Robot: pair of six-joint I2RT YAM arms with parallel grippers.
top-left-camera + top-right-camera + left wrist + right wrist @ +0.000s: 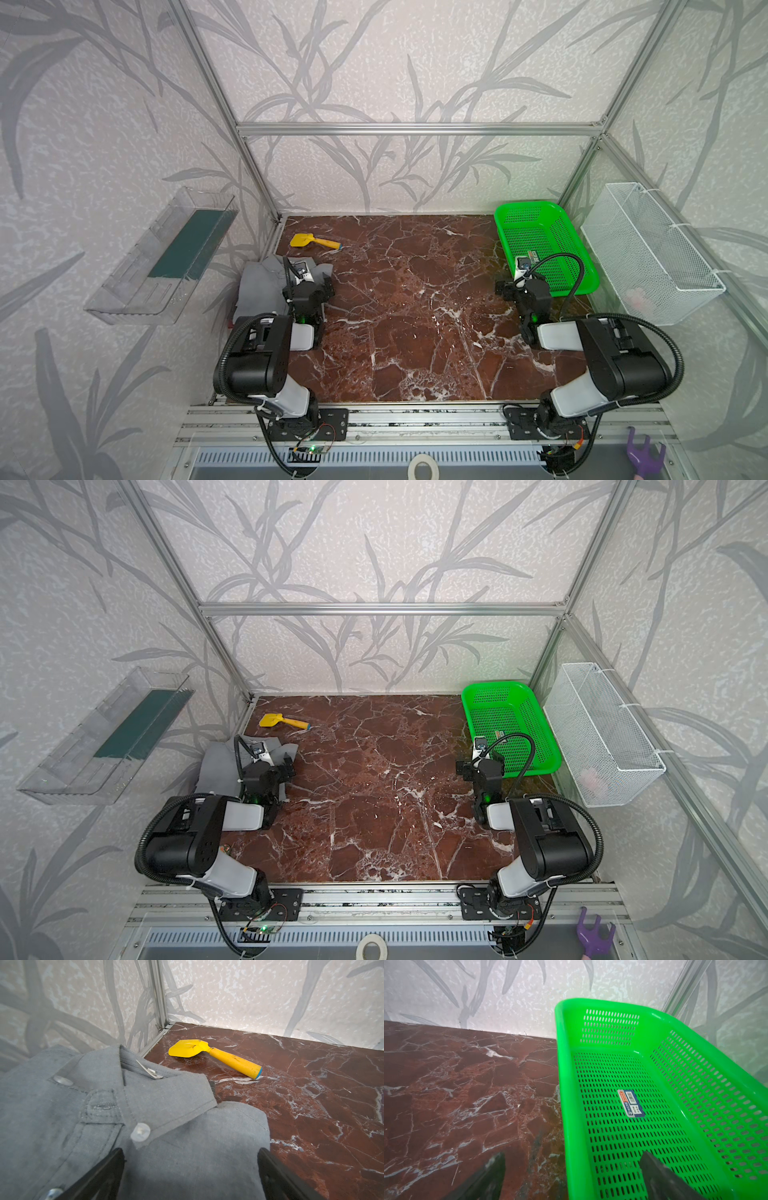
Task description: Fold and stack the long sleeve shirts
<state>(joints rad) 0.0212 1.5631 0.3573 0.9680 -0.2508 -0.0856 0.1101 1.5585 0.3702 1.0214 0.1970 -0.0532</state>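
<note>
Your spread left tool hovers over the light-grey collared cloth shirt, probably parked for stacking at the left edge of the table; right tool spread too.

grey shirt: matt woven cloth | tabletop: glossy veined stone | basket: glossy perforated plastic | scoop: smooth plastic

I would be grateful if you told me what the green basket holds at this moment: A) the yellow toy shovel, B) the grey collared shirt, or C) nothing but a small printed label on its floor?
C: in the right wrist view the green basket shows a bare mesh floor with only the label stuck to it.
</note>
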